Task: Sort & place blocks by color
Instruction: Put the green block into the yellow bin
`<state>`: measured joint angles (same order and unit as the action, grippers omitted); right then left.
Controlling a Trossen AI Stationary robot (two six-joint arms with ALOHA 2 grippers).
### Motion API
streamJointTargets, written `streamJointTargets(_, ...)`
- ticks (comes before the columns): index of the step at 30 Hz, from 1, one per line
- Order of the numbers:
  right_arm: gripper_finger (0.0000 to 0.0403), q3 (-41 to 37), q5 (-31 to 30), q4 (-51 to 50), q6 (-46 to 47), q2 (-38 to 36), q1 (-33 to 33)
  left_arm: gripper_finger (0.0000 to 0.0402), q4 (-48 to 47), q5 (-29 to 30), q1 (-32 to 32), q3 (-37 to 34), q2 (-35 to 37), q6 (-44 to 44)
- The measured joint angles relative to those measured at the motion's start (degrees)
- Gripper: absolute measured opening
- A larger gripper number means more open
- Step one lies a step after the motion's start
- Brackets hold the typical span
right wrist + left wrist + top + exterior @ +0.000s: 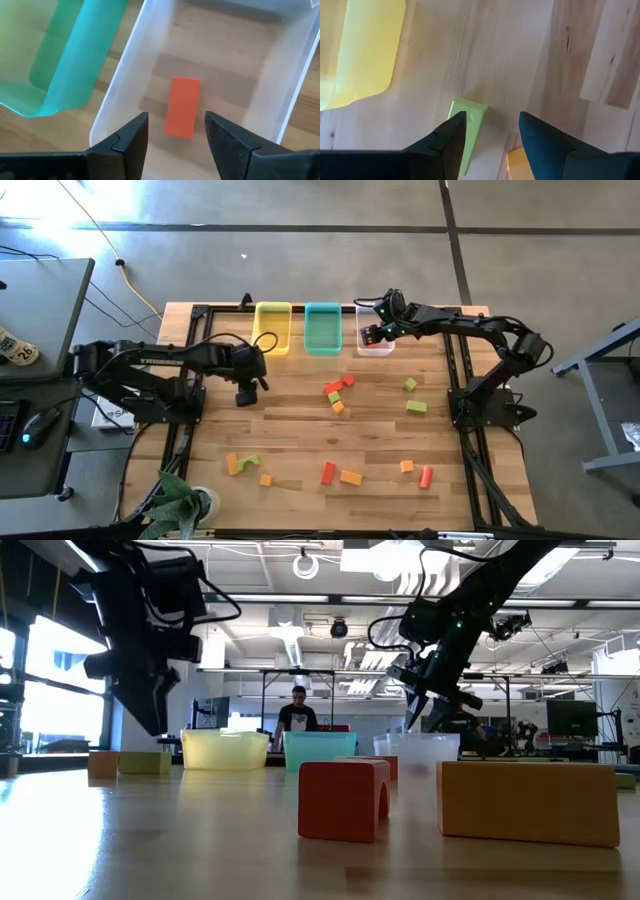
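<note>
Thirteen blocks (350, 477) lie loose on your table (300, 430): four red, five orange, four green, and none shows writing. Near the front edge you have seven; mid-table, a cluster of four and two greens. Past these, your left gripper (246, 394) hangs with fingers apart, holding nothing, by the yellow bin (272, 327). Farthest, your right gripper (176, 131) stands released over the clear bin (280, 85), a fourteenth red block (182, 106) inside. Three bins: yellow, teal (322, 326), clear.

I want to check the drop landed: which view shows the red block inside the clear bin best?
The right wrist view: the red block lies flat in the clear bin, beyond the right gripper. In the high and low views I cannot make it out.
</note>
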<state>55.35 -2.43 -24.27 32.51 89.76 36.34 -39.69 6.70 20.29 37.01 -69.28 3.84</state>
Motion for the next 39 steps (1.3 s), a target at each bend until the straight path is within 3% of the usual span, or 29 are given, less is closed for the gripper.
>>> streamJointTargets(7, 0.0183, 0.05, 2.07, 0.79, -1.38, -0.02, -0.02, 0.0172, -0.77, 0.55, 0.0, 1.71, -2.86, 3.07)
streamJointTargets(19, 0.0183, 0.07, 2.16, 1.75, -2.94, -0.02, -0.01, 0.0172, -12.39, 2.05, 4.88, 8.93, -9.94, 8.33)
streamJointTargets(27, 0.0183, 0.07, 2.95, 1.88, -2.99, -0.02, -0.02, 0.0172, -12.88, 1.58, 5.6, 9.84, -13.5, 14.58)
streamJointTargets(39, 0.0183, 0.07, 2.94, 2.34, -2.99, -0.04, 0.0, 0.0172, -12.58, 4.03, 5.6, 9.84, -21.34, 14.29)
